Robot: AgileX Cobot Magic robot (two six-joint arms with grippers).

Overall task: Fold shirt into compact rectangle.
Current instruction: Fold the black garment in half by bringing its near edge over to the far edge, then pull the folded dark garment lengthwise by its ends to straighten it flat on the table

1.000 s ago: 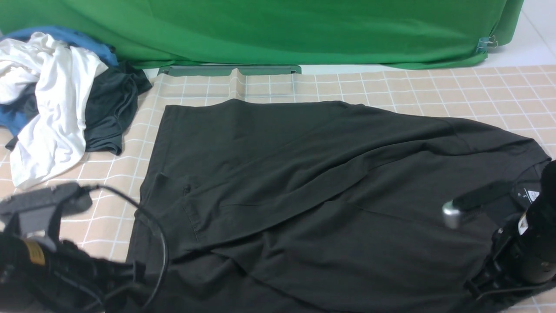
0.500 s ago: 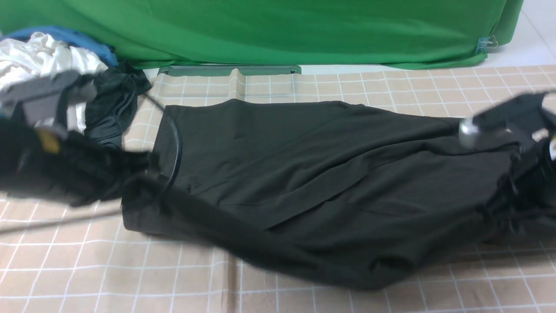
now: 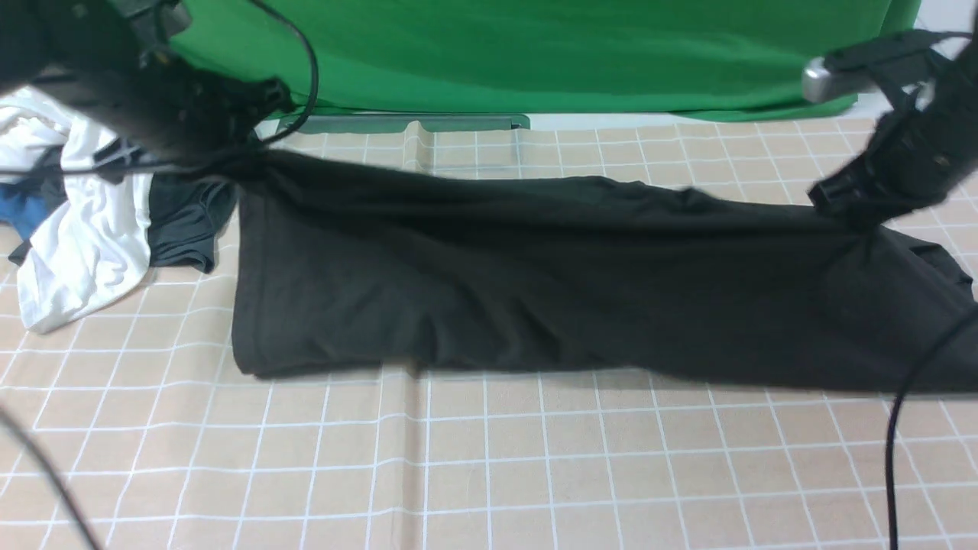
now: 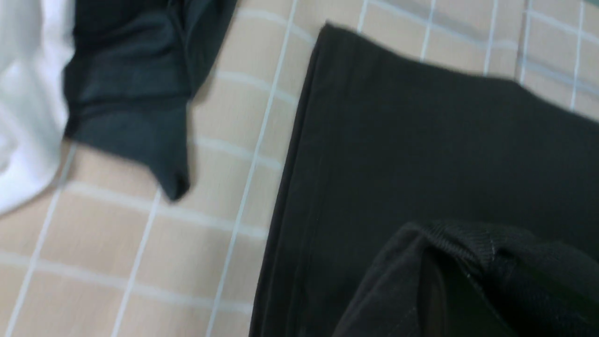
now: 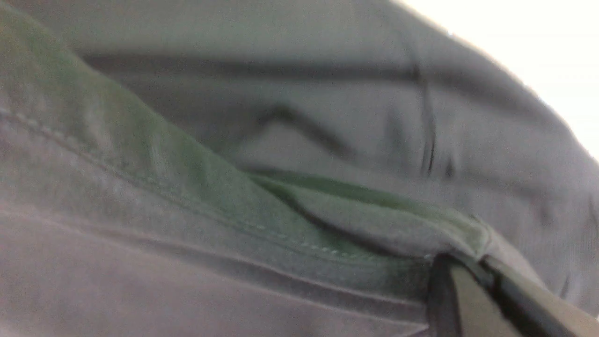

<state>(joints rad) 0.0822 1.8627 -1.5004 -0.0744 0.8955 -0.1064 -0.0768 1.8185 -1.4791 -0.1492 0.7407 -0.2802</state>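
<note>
The black shirt (image 3: 535,290) lies as a long band across the checked table, its near half raised and carried over toward the back. At the band's far left corner my left gripper (image 3: 252,156) is shut on the shirt. In the left wrist view bunched black cloth (image 4: 458,262) covers the jaws, with flat shirt (image 4: 421,140) below. My right gripper (image 3: 859,210) is shut on the shirt's edge at the far right. In the right wrist view, stitched cloth (image 5: 234,140) fills the picture and runs between the closed fingers (image 5: 449,299). No logo or label shows.
A heap of white, blue and dark grey clothes (image 3: 84,206) sits at the back left, close to the left arm; its dark garment (image 4: 135,93) lies beside the shirt's edge. A green backdrop (image 3: 535,53) closes the back. A black cable (image 3: 898,428) hangs at the front right.
Both grippers have risen from the near edge and swung toward the back, carrying the shirt's near half with them. The spread shirt has become a narrower band.
</note>
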